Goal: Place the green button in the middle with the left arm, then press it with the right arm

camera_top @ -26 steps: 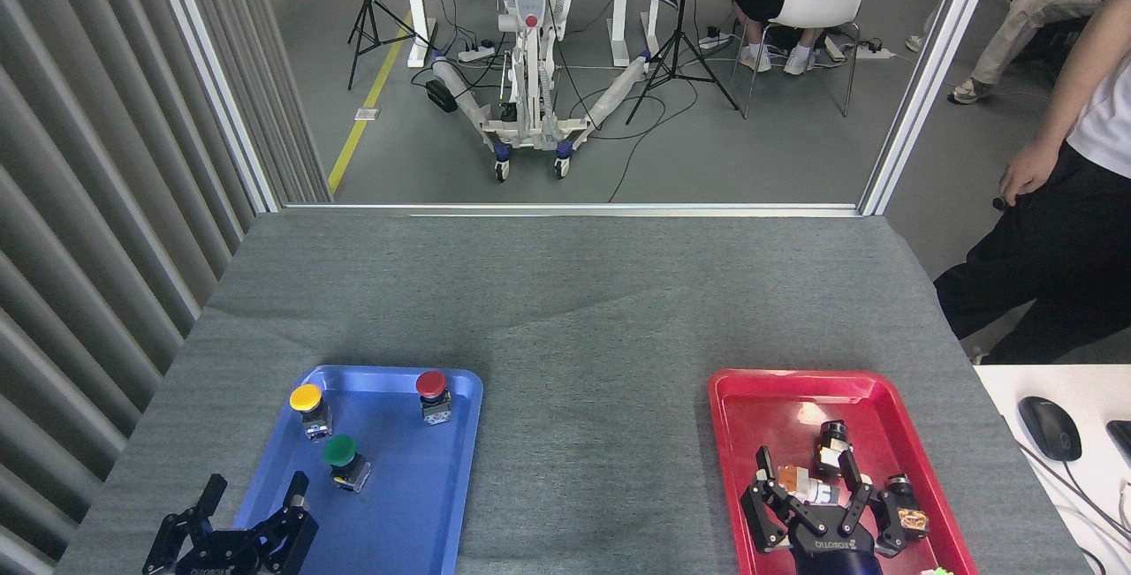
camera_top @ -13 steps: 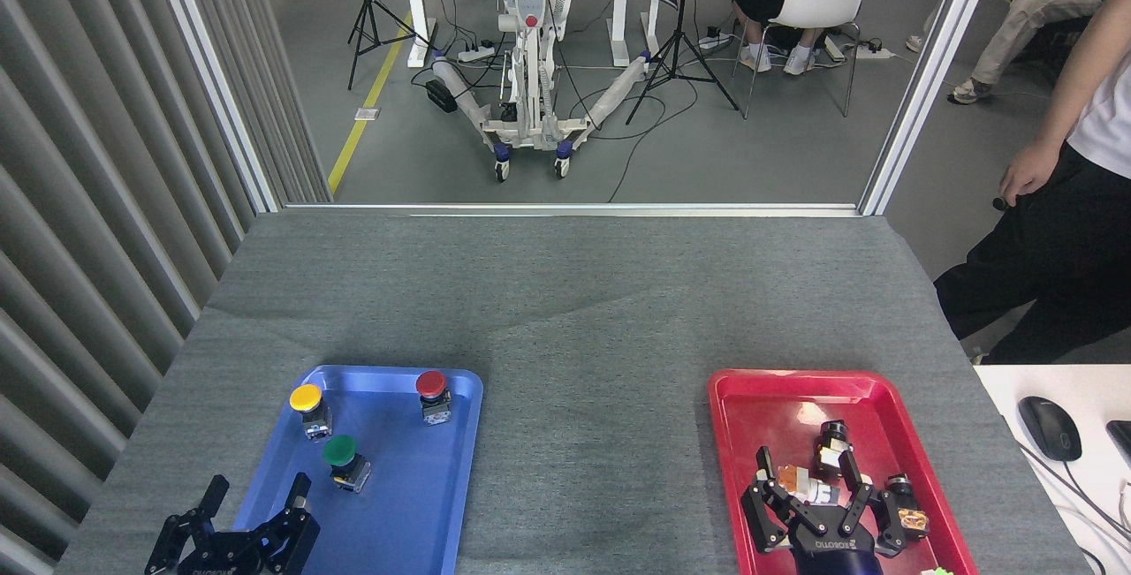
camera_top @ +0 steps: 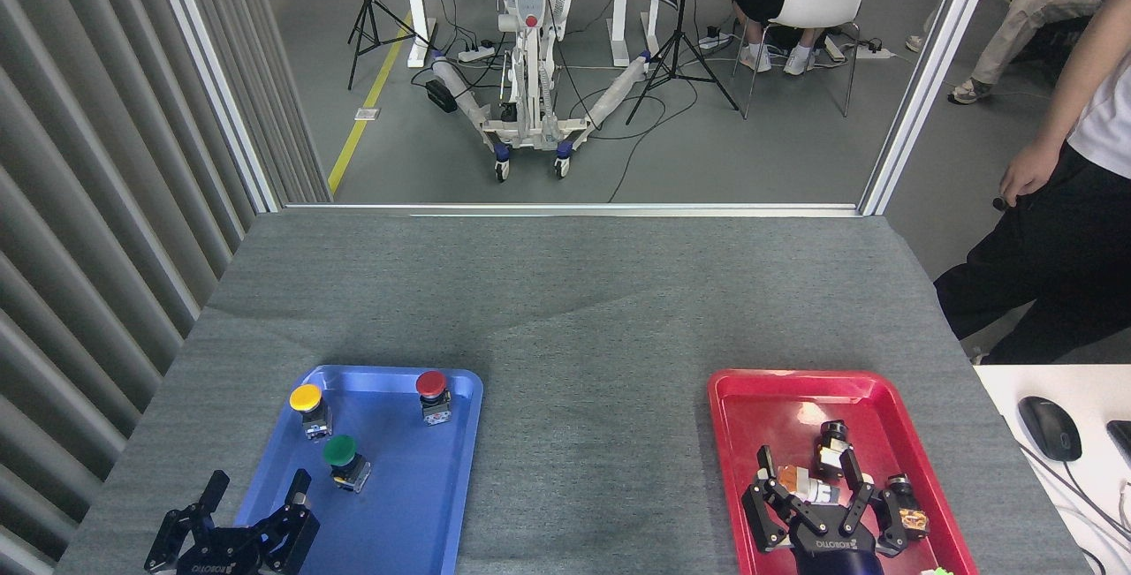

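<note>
Toward the lower left of the frame, our left claw [camera_top: 252, 504] hangs over the near left corner of the blue tray [camera_top: 442, 504], its fingers spread wide and holding nothing. The green button [camera_top: 345, 460] stands upright inside that tray, just up and to the right of the claw, near but not touching it, with its round cap on top and its short block body below. So its long axis runs straight up, and we judge that a grasp should close around the body from the sides. The yellow button [camera_top: 308, 410] sits higher and further left in the tray, and the red button [camera_top: 433, 396] near the tray's upper right corner; both stand apart from the green one, which leaves room for our fingers. Our right claw [camera_top: 817, 504] is at the lower right of the frame, over the red tray [camera_top: 742, 398], with its fingers spread above some small parts; we cannot tell whether it touches any of them. It lies well apart from the green button, so the left arm is clearly the nearer one. Between the two trays the grey desk [camera_top: 592, 434] is bare, and we take that strip as the middle where the button must go. Nothing has been picked up yet.
</note>
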`<state>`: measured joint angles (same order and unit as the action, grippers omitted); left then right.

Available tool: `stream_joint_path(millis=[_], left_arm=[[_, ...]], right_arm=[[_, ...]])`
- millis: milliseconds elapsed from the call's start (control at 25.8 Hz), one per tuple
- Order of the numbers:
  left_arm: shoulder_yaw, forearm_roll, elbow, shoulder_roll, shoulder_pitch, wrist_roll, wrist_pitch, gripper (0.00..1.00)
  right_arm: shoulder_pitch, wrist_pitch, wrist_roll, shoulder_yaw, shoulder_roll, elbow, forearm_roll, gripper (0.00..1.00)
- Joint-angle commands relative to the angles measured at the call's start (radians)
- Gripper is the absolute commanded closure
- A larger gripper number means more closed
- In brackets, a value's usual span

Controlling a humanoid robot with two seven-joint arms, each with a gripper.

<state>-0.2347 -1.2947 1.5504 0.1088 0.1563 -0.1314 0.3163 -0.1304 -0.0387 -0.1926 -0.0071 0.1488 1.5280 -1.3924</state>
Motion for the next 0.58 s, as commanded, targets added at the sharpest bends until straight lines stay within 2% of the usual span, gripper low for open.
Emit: stream_joint_path(millis=[0, 271, 542], left_arm=[[0.000, 0.000, -0.001, 0.002, -0.014, 0.004, 0.000, 0.00], [0.000, -0.014, -0.015, -0.006, -0.004, -0.002, -0.003, 0.00], [0.060, -0.011, -0.069, 0.034, 0.008, -0.034, -0.051, 0.00]], right_arm=[[0.000, -0.001, -0.001, -0.001, 0.002, 0.000, 0.001, 0.00], [0.000, -0.001, -0.001, -0.001, 0.003, 0.003, 0.001, 0.00], [0.000, 0.000, -0.001, -0.001, 0.000, 0.004, 0.000, 0.00]])
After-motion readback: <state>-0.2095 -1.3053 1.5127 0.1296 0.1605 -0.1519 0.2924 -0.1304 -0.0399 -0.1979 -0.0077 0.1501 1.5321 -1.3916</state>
